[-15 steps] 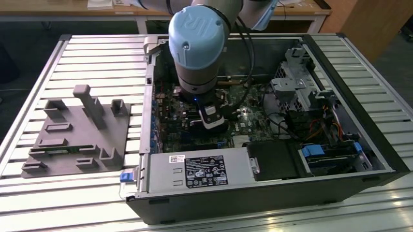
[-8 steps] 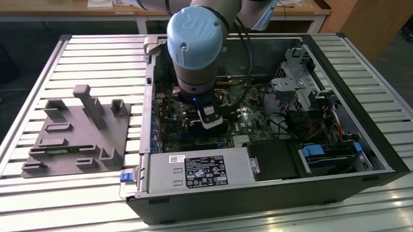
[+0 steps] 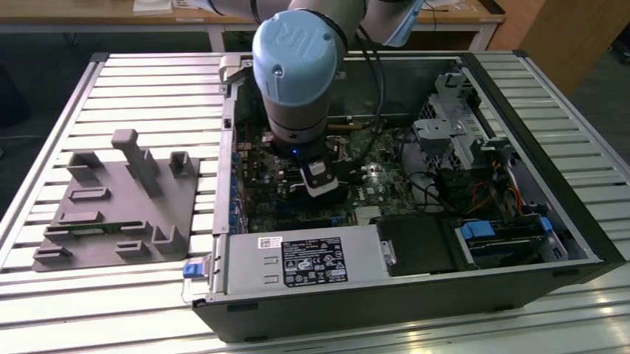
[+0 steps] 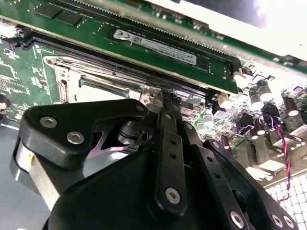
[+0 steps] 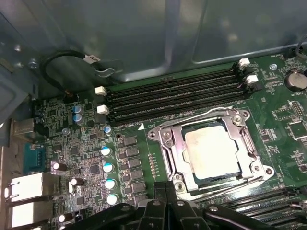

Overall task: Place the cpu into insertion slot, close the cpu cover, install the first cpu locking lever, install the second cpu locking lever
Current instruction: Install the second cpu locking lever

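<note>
So the cpu (image 5: 211,154) is already seated in the insertion slot (image 5: 192,178), and the cpu cover (image 5: 169,143) looks folded down around it. My end effector (image 5: 165,208) sits right at the socket's near edge, by a lever end. I'm not clamped on anything.

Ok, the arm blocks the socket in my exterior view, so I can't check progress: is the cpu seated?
Observer: Yes, in the first wrist view the cpu lies flat, silvery top up.
Operator: And the cover?
Observer: The cpu cover is down around it, with the chip showing through its window.
Operator: Where is the gripper?
Observer: In the second wrist view the gripper is at the cover's edge, beside a seated memory module.
</note>
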Robot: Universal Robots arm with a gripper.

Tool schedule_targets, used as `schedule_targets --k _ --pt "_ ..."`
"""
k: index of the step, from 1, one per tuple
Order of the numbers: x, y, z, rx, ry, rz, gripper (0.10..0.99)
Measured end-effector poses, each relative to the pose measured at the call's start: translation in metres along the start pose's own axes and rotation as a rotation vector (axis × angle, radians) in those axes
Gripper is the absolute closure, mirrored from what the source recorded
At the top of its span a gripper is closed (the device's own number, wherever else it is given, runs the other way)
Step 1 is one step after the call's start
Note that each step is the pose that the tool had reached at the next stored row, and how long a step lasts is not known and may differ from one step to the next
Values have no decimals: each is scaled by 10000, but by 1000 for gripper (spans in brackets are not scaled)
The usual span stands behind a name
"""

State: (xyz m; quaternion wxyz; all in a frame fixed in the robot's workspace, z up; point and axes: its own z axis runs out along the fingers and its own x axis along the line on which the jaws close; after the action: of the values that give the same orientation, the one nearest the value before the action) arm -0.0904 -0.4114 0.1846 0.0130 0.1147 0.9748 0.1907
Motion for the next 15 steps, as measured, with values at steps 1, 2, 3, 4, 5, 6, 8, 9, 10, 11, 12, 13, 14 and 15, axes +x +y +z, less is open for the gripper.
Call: schedule_targets --k 1,2,3,4,5,6,8,9,10,11,12,13,14,15 --pt "0 5 -13 -1 0 0 980" --pt "1 12 -30 0 1 0 980" --pt "1 21 -53 2 1 1 980" --pt "2 30 -75 1 2 0 980" --pt "2 40 -98 0 1 0 980" --pt "3 50 -123 1 1 1 980" --pt "4 71 -175 1 1 1 980" --pt "2 80 -196 2 1 0 980" --pt "-3 87 -212 15 -1 -1 980" --pt "-11 93 -219 41 -7 -2 980" --pt "-24 98 -224 79 -18 -1 980" --pt "-43 103 -225 127 -31 7 980" --pt "-60 107 -224 161 -42 16 980" --pt "-81 112 -222 202 -57 27 980"
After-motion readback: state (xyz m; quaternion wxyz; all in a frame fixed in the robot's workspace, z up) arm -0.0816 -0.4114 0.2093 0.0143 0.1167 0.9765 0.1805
